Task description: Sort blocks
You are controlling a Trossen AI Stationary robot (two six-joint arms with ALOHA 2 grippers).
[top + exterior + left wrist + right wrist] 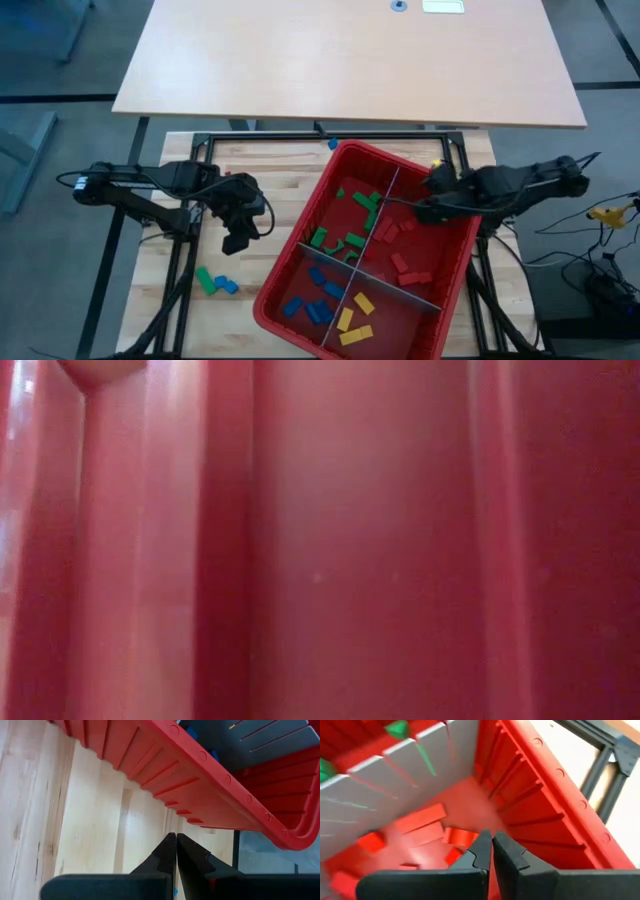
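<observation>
A big red bin stands askew on the wooden table, split by grey dividers into four compartments. Green blocks, red blocks, blue blocks and yellow blocks each lie in their own one. My right gripper hangs shut and empty inside the bin, over the red blocks. My left gripper is shut and empty just above the table, left of the bin's outer wall. A green block and a blue block lie loose on the table, nearer than that gripper.
A blue block lies on the table by the bin's far rim. A larger tan tabletop stands beyond the far edge. The bin's red wall fills the low view. Bare wood shows at the near left.
</observation>
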